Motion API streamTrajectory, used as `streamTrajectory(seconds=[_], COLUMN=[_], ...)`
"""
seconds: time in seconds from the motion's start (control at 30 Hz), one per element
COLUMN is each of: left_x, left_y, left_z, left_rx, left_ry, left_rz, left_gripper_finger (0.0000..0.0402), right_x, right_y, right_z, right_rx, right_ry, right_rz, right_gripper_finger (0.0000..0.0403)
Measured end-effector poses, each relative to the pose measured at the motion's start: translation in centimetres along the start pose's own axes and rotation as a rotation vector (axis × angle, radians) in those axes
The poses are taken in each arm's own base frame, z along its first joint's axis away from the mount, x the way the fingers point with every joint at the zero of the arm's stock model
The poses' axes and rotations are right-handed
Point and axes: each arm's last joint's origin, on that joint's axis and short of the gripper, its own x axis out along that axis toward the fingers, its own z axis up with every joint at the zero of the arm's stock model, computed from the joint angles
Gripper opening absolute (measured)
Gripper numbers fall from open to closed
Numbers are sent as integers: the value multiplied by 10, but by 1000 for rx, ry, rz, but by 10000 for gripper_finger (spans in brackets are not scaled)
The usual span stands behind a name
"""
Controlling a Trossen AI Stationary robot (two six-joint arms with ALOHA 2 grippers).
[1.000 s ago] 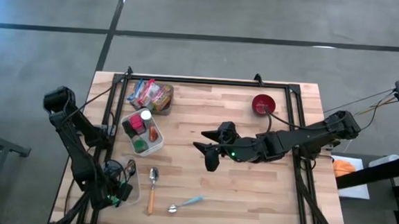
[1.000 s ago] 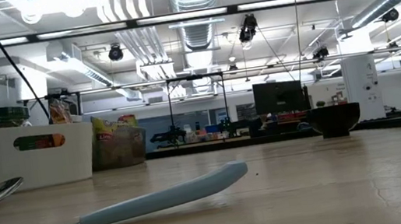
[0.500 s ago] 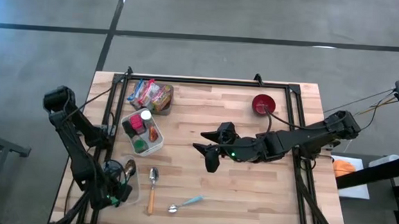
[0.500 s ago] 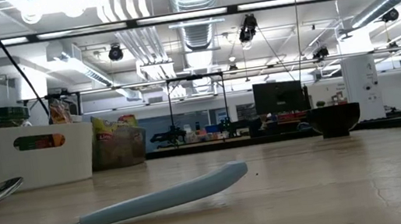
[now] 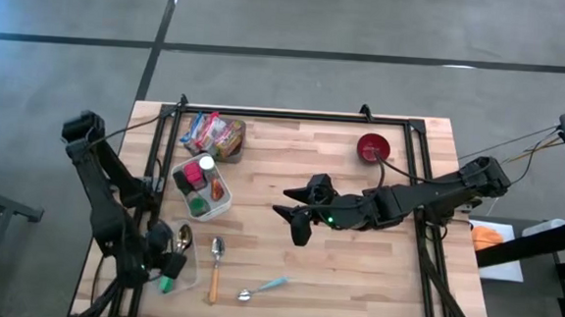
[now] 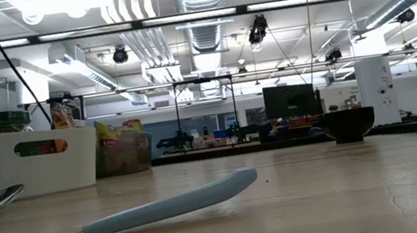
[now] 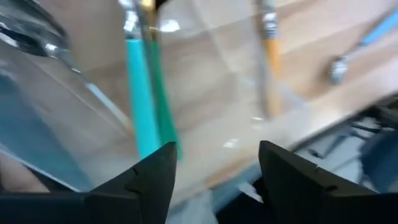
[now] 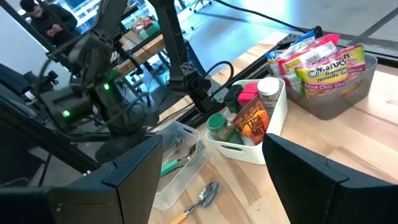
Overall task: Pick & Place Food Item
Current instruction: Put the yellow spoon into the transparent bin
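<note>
- Since a second ago the left arm has shifted up and away from the clear container [image 5: 180, 266]; the left gripper [image 5: 162, 252] was down in it, now sits just above its near-left corner, fingers parted with nothing between them.
- Left wrist view: a teal-handled utensil [image 7: 142, 99] lies inside the clear container, seen past the spread dark fingers [image 7: 149, 180]; an orange-handled spoon [image 7: 269, 68] on the wood beyond.
- Right gripper [image 5: 295, 218] has not moved: mid-table, hovering, jaws spread, empty.
- Food items: ramen packets in a grey bin [image 5: 215, 133] at the table's back left; white caddy [image 5: 202, 185] with spice jars just in front of it. Both untouched, well apart from either gripper.
- Red bowl [image 5: 374, 147] at back right.
- Blue-handled spoon [image 5: 261, 287] near front edge, beside the orange-handled one.
- Right wrist view: a person [image 8: 46, 18] in the background beyond the table.
</note>
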Motion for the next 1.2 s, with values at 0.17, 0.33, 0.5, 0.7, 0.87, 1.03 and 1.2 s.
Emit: streamTrajectory(seconds=[0.17, 0.33, 0.5, 0.7, 0.87, 1.03, 1.2], left_x=[-15, -15, 4, 23, 44, 69, 87], left_y=[-31, -65, -89, -102, -110, -116, -117], left_z=[5, 23, 49, 73, 83, 85, 90], left_rx=[10, 62, 63, 46, 83, 137, 140], left_ry=[3, -65, -53, -19, 75, 156, 175], left_rz=[-73, -64, 20, 86, 142, 189, 244], left_gripper_finger=[230, 217, 193, 178, 178, 178, 178], right_x=[0, 0, 0, 0, 0, 0, 0], right_y=[0, 0, 0, 1, 1, 1, 1], right_z=[0, -1, -1, -2, -2, -2, -2], right_rx=[-5, -20, -30, -59, -70, -87, -111], right_ry=[1, 18, 20, 51, 55, 54, 53], right_rz=[-1, 15, 17, 53, 57, 57, 57], right_gripper_finger=[271, 271, 271, 271, 271, 271, 271])
